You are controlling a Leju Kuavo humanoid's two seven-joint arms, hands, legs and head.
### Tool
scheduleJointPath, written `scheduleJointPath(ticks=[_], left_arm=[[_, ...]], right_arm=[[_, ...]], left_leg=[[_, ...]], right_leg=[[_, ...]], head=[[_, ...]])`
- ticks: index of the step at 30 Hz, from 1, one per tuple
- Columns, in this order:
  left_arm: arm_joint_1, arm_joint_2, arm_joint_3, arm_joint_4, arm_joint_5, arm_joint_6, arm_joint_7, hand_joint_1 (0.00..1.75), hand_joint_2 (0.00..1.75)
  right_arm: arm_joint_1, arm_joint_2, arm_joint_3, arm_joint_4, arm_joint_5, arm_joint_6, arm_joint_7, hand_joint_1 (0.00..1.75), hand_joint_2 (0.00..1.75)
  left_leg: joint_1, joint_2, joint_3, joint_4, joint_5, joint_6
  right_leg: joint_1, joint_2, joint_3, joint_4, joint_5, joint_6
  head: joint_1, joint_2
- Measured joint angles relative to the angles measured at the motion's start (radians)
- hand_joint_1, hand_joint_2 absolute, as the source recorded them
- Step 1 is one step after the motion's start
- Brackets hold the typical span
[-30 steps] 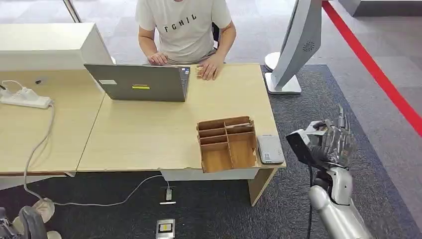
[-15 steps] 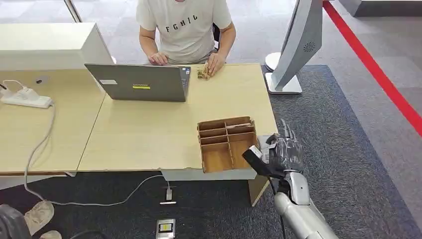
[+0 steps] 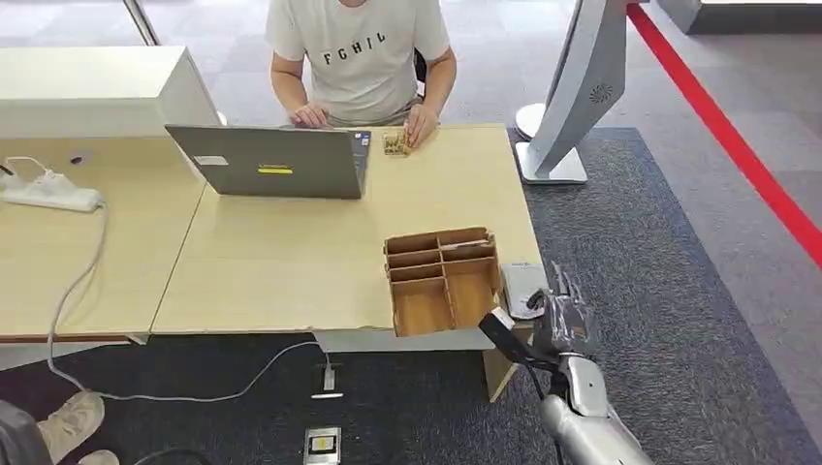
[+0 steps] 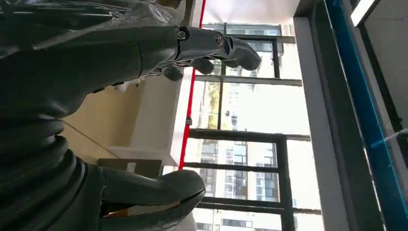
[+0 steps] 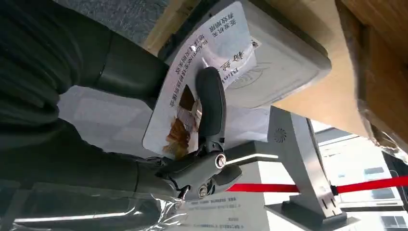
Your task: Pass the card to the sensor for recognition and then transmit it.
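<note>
Right hand (image 3: 560,315) sits at the table's (image 3: 291,262) near right corner, holding the card (image 5: 192,86) between a dark finger on its printed face and the thumb behind. The card is flat over the sensor (image 3: 523,288), a pale grey slab lying just right of the wooden tray (image 3: 441,276). In the right wrist view the card covers part of the sensor's top; contact or a small gap cannot be told. Card print is partly legible, partly hidden by the finger. In the head view the card itself is hidden by the hand.

Left hand (image 4: 211,48): in the left wrist view the fingers are spread apart with nothing between them, against windows; much of it is cut off by the dark cover.

A person (image 3: 359,53) sits behind a laptop (image 3: 267,160) at the far edge, head cut off by the frame. A power strip (image 3: 48,189) lies at far left.
</note>
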Motion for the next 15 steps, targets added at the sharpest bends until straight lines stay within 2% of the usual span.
scheduleJointPath(ticks=[15], left_arm=[[-0.006, 0.002, -0.017, -0.012, -0.01, 0.0, 0.0, 0.0, 1.75]], right_arm=[[-0.012, 0.01, -0.009, 0.061, -0.01, 0.0, -0.028, 1.75, 1.75]], left_leg=[[0.0, 0.0, 0.007, 0.0, 0.0, 0.0]], right_leg=[[0.0, 0.0, 0.007, -0.001, 0.0, 0.0]], head=[[0.0, 0.0]])
